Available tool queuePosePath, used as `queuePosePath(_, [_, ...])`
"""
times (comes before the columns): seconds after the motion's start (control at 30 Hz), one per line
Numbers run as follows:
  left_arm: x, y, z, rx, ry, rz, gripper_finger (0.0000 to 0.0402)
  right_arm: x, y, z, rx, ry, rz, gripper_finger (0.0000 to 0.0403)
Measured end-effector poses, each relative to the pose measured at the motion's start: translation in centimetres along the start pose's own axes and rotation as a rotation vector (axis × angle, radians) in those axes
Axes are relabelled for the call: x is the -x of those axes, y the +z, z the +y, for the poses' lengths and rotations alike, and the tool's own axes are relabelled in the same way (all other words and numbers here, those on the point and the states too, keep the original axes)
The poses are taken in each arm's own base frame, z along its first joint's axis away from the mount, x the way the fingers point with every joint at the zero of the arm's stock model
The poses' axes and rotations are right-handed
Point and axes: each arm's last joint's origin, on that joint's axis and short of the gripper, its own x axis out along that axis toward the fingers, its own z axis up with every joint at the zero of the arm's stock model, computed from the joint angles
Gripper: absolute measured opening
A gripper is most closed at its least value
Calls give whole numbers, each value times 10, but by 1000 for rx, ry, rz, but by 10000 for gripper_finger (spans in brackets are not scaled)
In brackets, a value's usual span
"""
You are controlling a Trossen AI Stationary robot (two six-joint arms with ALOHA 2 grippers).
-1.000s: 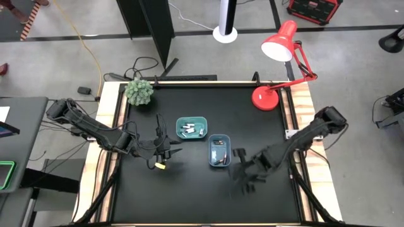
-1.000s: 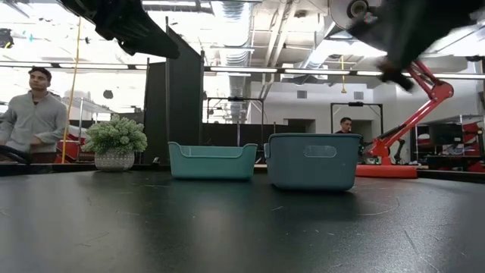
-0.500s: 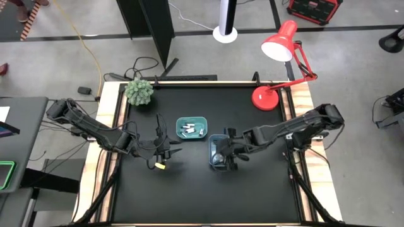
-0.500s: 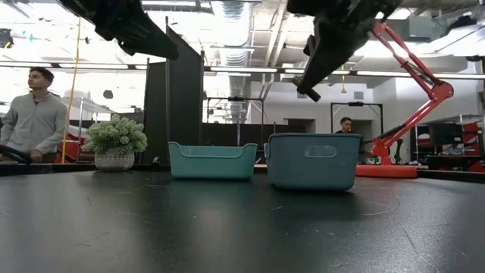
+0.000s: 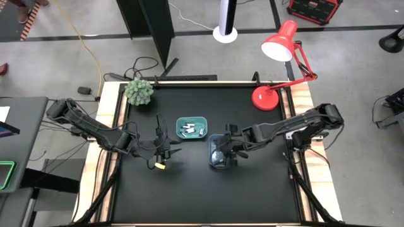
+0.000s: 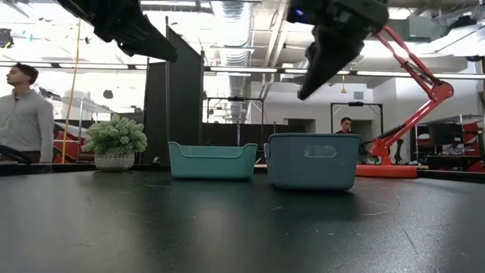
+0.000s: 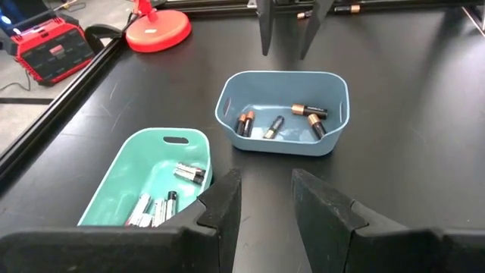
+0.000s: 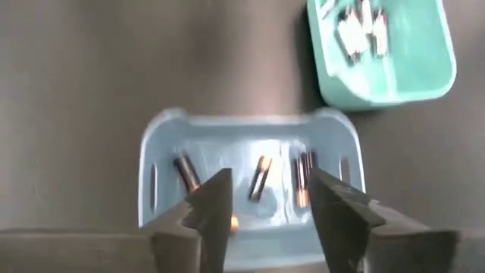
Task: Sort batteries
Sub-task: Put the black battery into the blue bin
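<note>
Several dark batteries with copper ends (image 7: 274,127) lie on the floor of the blue tray (image 5: 212,144). Silver-white batteries (image 7: 155,208) lie in the teal tray (image 5: 191,120) beside it, on its far left. My right gripper (image 8: 265,216) hangs open above the blue tray, fingers pointing down, with nothing between them; it also shows in the high view (image 5: 227,150) and the low view (image 6: 309,85). My left gripper (image 7: 265,212) waits open and empty left of the trays (image 5: 161,151), above the table.
A potted plant (image 5: 139,92) stands at the table's far left corner and a red desk lamp (image 5: 267,98) at the far right. A person (image 6: 21,114) stands beyond the table's left side. Bare black tabletop (image 5: 189,195) lies near the front edge.
My right gripper has swung from the near right part of the table toward the far left and now hangs over the blue tray. My left arm has kept still. The person behind the table has stepped a little to the left.
</note>
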Motion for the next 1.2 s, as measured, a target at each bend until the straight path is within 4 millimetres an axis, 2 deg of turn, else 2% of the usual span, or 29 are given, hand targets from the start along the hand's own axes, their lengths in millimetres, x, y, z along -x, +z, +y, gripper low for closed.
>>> queuePosePath(0.1, [0,0,0,0,0,0,112,7,-9,-1,11,-11,81,201])
queuePosePath(0.23, [0,0,0,0,0,1,112,24,-30,5,-3,-29,215,203])
queuePosePath(0.63, [0,-2,0,-3,3,18,112,75,-120,44,-148,-55,560,202])
queuePosePath(0.77, [0,-2,0,-2,4,18,112,77,-146,64,-147,-1,696,217])
queuePosePath(0.93, [0,-2,0,0,4,17,112,71,-174,83,-121,-16,856,249])
queuePosePath(1.2, [0,-2,0,0,4,17,112,51,-187,107,-50,16,972,288])
